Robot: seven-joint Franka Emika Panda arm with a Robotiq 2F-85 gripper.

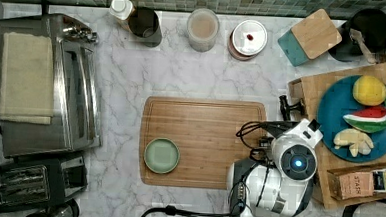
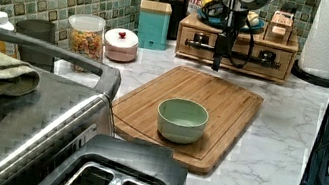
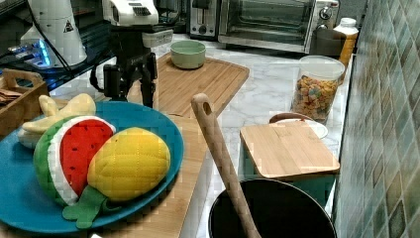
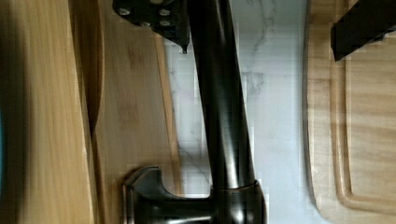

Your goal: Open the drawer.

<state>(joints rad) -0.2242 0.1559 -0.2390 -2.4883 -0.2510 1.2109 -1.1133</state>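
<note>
Black bar handle (image 4: 224, 116) of the drawer (image 2: 235, 51) sits between the claw (image 2: 217, 61) fingers. Claw spread wide, gripping nothing. Cutting board (image 2: 190, 109) lies nearby on the worktop (image 2: 276, 141)

The arm (image 1: 277, 178) is hiding much of the drawer (image 2: 233, 50) front in the top view; the handle (image 4: 224, 116) is running past the wrist view's edges.

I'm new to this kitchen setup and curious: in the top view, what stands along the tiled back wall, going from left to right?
White-capped bottle → dark cup → clear jar → pink lidded dish → teal box with wooden lid → black utensil pot.
</note>
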